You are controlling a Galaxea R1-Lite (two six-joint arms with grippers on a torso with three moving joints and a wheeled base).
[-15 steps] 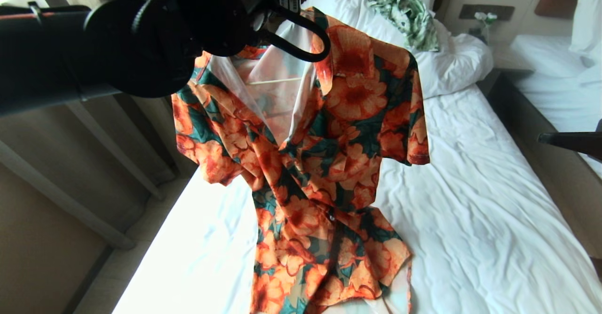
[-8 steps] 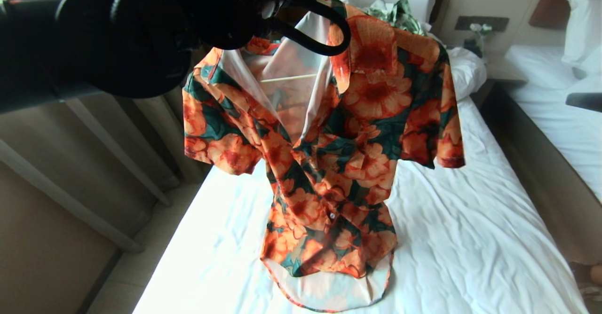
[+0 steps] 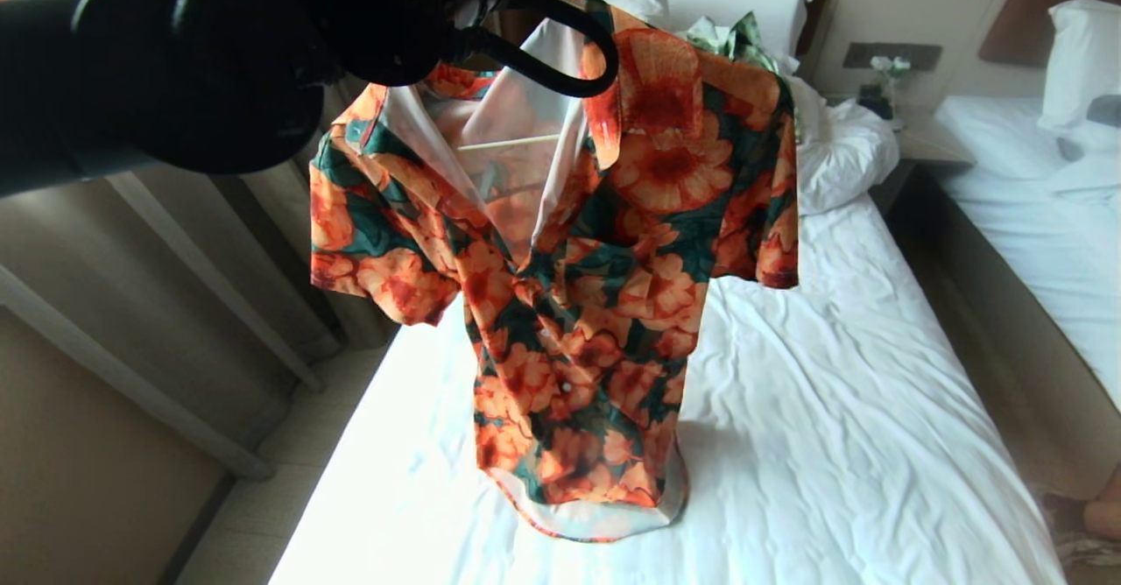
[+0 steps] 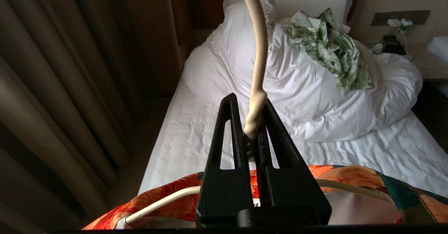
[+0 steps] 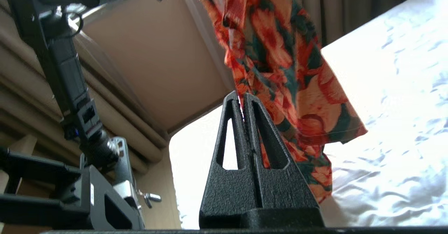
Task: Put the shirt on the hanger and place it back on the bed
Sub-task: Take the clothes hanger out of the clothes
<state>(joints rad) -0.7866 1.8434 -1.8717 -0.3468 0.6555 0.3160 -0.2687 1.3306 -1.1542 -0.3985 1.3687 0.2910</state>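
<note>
The shirt (image 3: 613, 261), orange flowers on teal, hangs full length on the cream hanger (image 3: 508, 142) above the bed (image 3: 832, 410). Its hem is close over the white sheet; I cannot tell whether it touches. My left gripper (image 4: 249, 100) is shut on the hanger's twisted neck (image 4: 254, 118), with the hook curving away beyond it and the shirt (image 4: 367, 181) draped over the hanger's shoulders. In the head view the black left arm (image 3: 175, 68) hides that gripper. My right gripper (image 5: 241, 95) is shut on nothing, held up beside the hanging shirt (image 5: 280, 62).
A bunched white duvet (image 3: 841, 156) with a green-and-white cloth (image 3: 736, 38) lies at the bed's head. Curtains (image 3: 219, 261) hang to the left. A nightstand (image 3: 928, 138) and another white bed (image 3: 1033, 217) stand to the right, across a narrow floor gap.
The head view has risen and shifted. The shirt went up with the left arm: its lower part, which lay bunched on the sheet, now hangs straight down.
</note>
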